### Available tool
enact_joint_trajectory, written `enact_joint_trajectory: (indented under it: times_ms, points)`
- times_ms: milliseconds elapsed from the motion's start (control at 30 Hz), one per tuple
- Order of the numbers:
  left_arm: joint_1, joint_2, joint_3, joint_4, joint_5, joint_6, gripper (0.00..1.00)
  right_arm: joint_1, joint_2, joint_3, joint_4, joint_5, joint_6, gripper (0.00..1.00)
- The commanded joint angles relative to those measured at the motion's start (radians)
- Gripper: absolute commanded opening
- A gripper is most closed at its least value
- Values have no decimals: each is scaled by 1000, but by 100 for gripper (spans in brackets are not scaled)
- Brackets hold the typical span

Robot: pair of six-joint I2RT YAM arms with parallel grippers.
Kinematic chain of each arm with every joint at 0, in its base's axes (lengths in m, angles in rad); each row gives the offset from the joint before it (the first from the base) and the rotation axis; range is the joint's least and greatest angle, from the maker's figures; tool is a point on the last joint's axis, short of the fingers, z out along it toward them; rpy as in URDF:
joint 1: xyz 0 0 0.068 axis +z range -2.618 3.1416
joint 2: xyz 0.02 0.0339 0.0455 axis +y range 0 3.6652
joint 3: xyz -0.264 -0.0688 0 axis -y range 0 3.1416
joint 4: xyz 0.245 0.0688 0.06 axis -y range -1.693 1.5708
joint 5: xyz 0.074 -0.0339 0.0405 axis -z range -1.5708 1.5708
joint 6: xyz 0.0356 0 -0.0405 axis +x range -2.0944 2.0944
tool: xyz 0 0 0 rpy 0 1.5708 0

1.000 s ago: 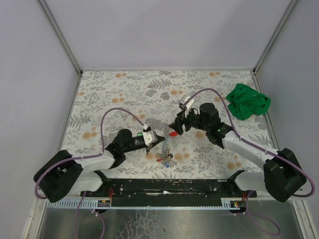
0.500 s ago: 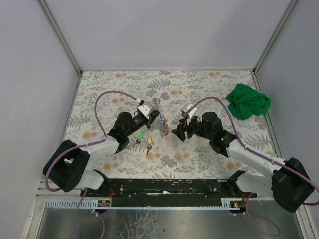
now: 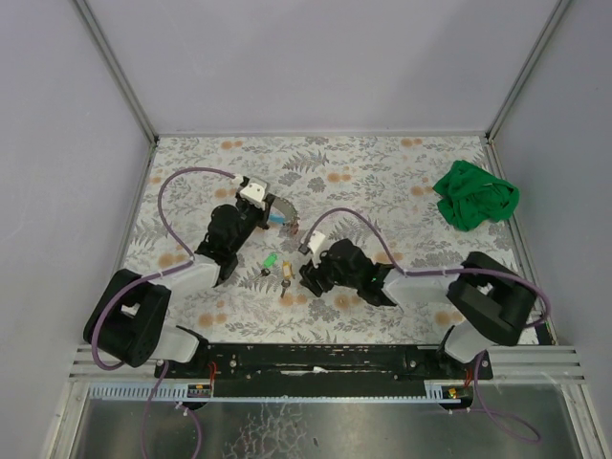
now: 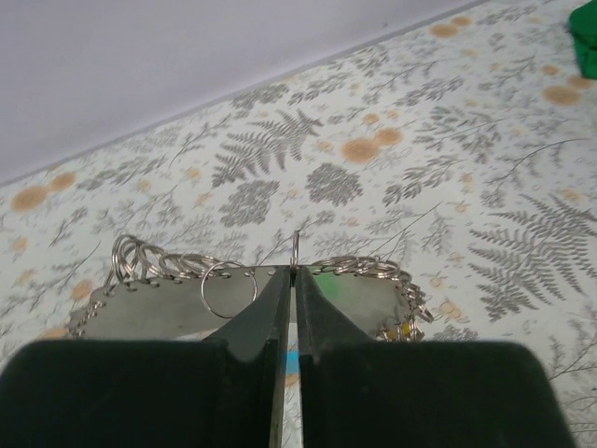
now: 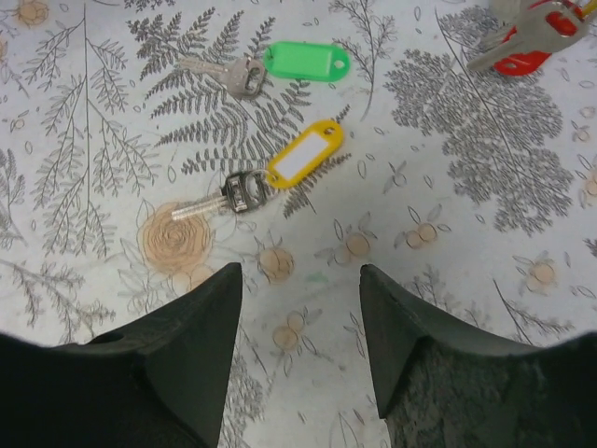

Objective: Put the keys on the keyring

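Observation:
The green-capped key and the yellow-capped key lie side by side on the patterned table, just beyond my right gripper, which is open and empty above the table. In the top view both keys lie left of the right gripper. My left gripper is shut on a thin metal keyring that stands edge-on between the fingertips. That ring hangs on a metal strip lined with several more rings. The left gripper holds it up and left of the keys.
A red-capped key lies at the far right of the right wrist view. A crumpled green cloth sits at the table's back right. White walls enclose the table on three sides.
My left gripper has carried the ring strip up and to the back left. My right gripper has moved left and forward, down beside the two keys, and the red key is out of it.

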Motion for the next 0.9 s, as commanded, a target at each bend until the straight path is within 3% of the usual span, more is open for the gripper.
enact_joint_trajectory:
  times_ms: [0,167,533,867]
  points:
    - [34,-40,-25,57,-51,-2,0,63,107,100,172,111,53,60]
    - [42,-40,-45,71,-35,-14,0,86,231,140,231,172,80,63]
    - [43,-44,-51,63,-13,-23,0,115,357,219,187,216,121,63]
    - [23,-22,-10,30,158,-51,0,118,261,120,-26,430,229,45]
